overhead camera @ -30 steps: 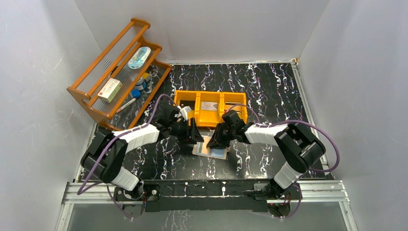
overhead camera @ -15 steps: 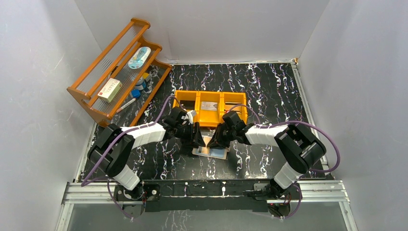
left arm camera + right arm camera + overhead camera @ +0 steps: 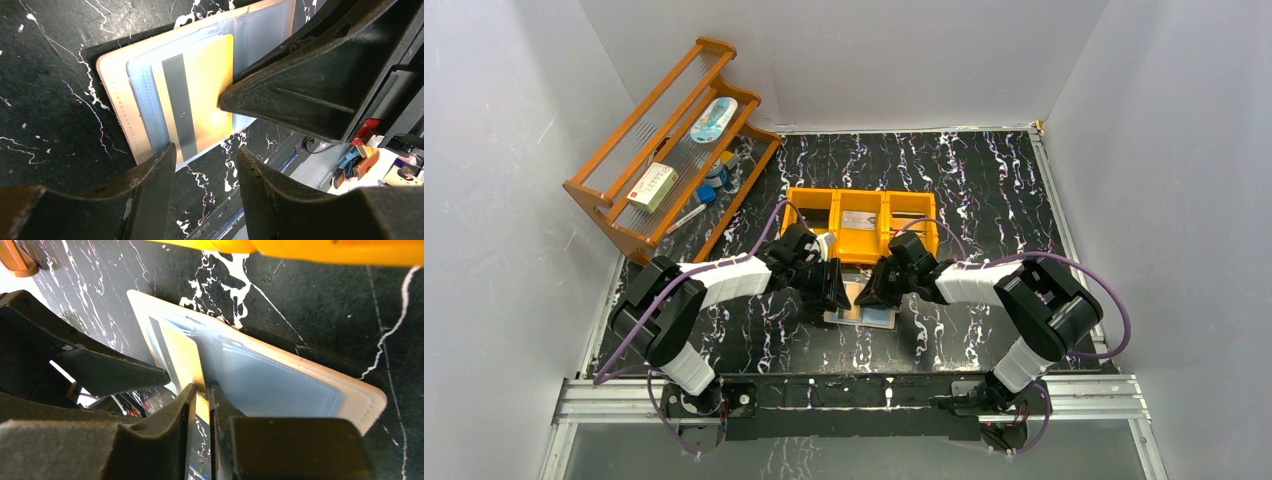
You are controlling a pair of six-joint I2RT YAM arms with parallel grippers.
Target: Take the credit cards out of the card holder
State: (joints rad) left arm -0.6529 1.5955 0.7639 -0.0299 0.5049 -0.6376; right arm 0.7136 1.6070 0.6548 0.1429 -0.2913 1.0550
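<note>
The card holder (image 3: pixel 870 317) lies open on the black table, with beige edges (image 3: pixel 120 100) and pale blue sleeves (image 3: pixel 280 385). A yellow credit card (image 3: pixel 205 85) with a grey stripe sticks partway out of a sleeve. My right gripper (image 3: pixel 201 390) is shut on that card's (image 3: pixel 182 357) edge, and it stands just right of the holder's middle in the top view (image 3: pixel 870 297). My left gripper (image 3: pixel 206 155) is open with nothing between its fingers. One of its fingers (image 3: pixel 160 165) lies over the holder's corner. From above, the left gripper (image 3: pixel 835 292) sits at the holder's left end.
An orange three-compartment tray (image 3: pixel 862 240) stands just behind the holder and close above both grippers. A wooden rack (image 3: pixel 669 150) with small items leans at the back left. White walls close in the table on three sides.
My left gripper has moved down at the holder's left end and its jaws have narrowed. The right jaws have closed onto the yellow card.
</note>
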